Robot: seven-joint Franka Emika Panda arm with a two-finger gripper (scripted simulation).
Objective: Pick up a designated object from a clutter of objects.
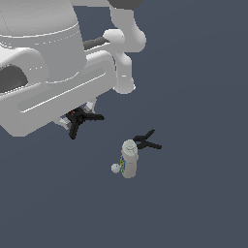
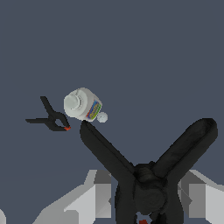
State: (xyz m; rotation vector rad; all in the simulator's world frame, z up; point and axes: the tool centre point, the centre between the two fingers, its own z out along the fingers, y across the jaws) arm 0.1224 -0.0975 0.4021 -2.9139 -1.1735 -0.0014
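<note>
The arm fills the upper part of the exterior view's left side. Its hand point(image 2: 146, 197) is well above the dark blue-grey worktop point(image 1: 193, 203). A large black clamp point(image 2: 148, 179) sits between the two grey fingers point(image 2: 98, 197), one finger on each side of its body. Its two thick handles spread away from the hand like a V. A small bit of red shows on this clamp at the edge of the wrist view. The fingers stand very close to the body of the clamp and hold it. This clamp is raised off the worktop.

The small black clamp point(image 1: 147, 140) with the red tip lies on the worktop well apart from the hand, toward the exterior view's right. Its handles are splayed and point away from the whitish bottle point(image 1: 129, 160). Its red tip is turned toward the bottle and is just beside the cap end. I cannot tell if the two touch.

The bottle has a coloured label on its side. A tiny white ball point(image 1: 115, 168) lies just beside the bottle, on the exterior view's left of it, near the end away from the cap.
</note>
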